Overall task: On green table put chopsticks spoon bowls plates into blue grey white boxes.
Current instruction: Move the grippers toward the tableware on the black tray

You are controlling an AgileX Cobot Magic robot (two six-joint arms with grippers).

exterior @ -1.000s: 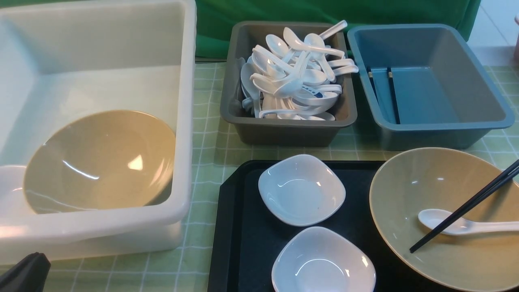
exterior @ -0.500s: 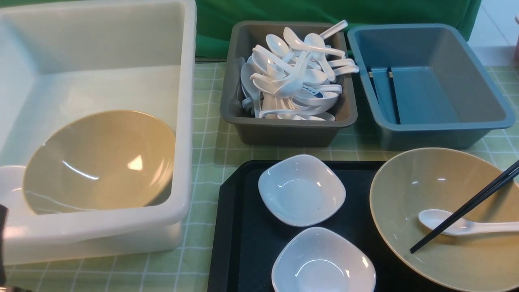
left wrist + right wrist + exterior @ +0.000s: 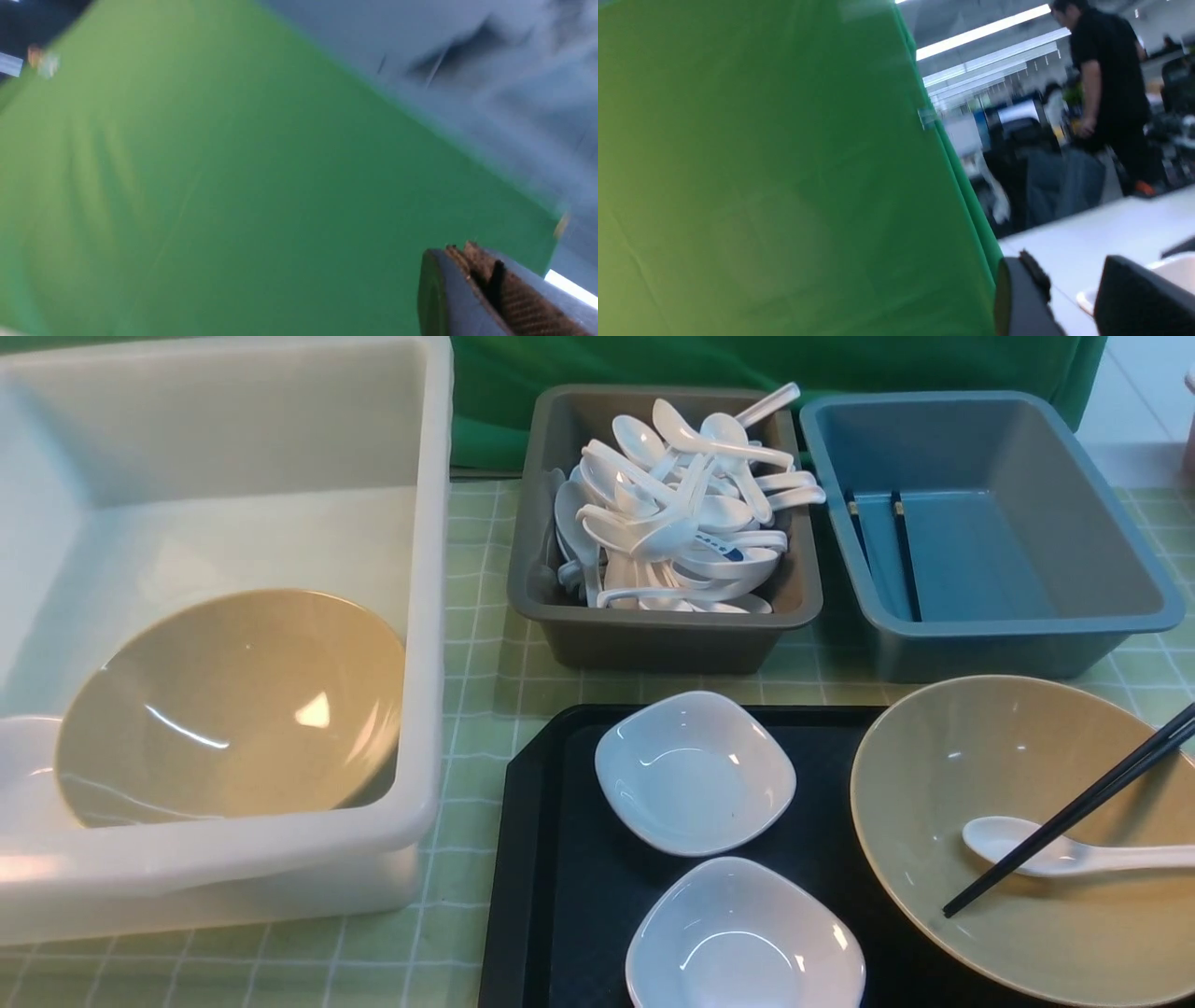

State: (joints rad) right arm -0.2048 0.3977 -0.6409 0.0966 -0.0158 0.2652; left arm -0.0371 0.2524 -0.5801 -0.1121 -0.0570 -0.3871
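Observation:
No gripper shows in the front view. On the black tray (image 3: 551, 859) lie two white square plates (image 3: 695, 770) (image 3: 742, 938) and a tan bowl (image 3: 990, 756) holding a white spoon (image 3: 1064, 857) and black chopsticks (image 3: 1074, 814). The white box (image 3: 425, 616) holds another tan bowl (image 3: 233, 705). White spoons (image 3: 681, 513) fill the grey box (image 3: 653, 639). A pair of chopsticks (image 3: 904, 555) lies in the blue box (image 3: 1027, 627). In the left wrist view my left gripper (image 3: 460, 249) is shut and empty, facing green cloth. My right gripper (image 3: 1069, 270) stands open with nothing between its fingers.
The table has a light green checked cloth (image 3: 485, 672), and a green backdrop (image 3: 653, 359) hangs behind the boxes. A small white dish (image 3: 23, 756) lies beside the bowl in the white box. A person (image 3: 1106, 93) stands in the office beyond the backdrop.
The dark tip of my left arm at the front view's lower left corner has slid out of the picture. Nothing on the table has moved.

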